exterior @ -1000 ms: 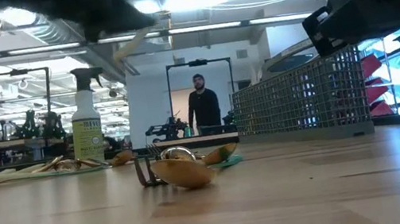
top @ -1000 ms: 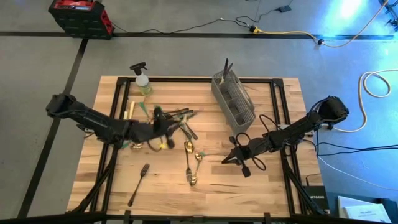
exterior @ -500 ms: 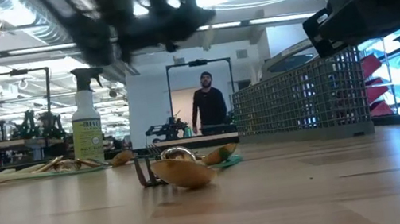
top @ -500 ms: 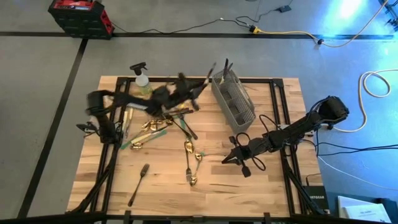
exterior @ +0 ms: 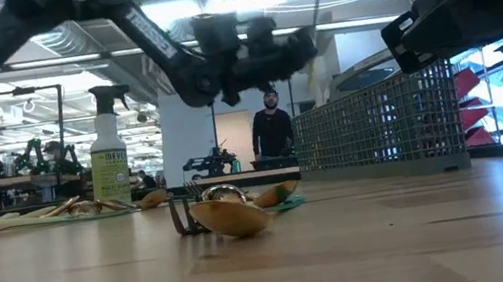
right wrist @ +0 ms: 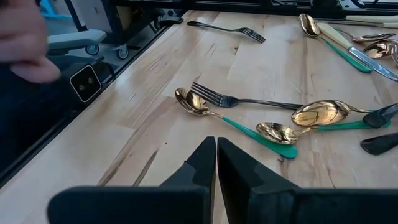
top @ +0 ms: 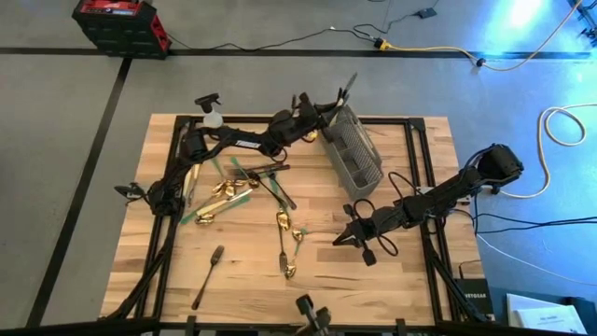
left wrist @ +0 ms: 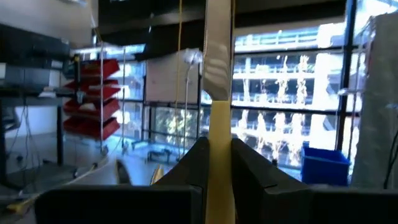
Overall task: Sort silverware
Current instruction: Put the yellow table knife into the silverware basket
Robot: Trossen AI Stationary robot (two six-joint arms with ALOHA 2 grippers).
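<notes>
Cream-handled knife [left wrist: 219, 124] in left tool [top: 322, 114]

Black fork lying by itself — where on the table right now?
High view: the black fork lies alone near the table's front-left corner, apart from the silverware pile behind it and left of the gold spoons. It also shows in the right wrist view.

Three gold spoons [right wrist: 191, 102] with green handles are lying just in front of the right gripper [right wrist: 216, 149], and one dark fork [right wrist: 249, 101] is lying among them. One lone fork [right wrist: 227, 29] is lying farther off. One pale piece [left wrist: 217, 124] is sitting in the left gripper [left wrist: 217, 162]. One mesh basket [top: 350, 149] and one spray bottle [exterior: 105, 144] are standing beyond.
</notes>
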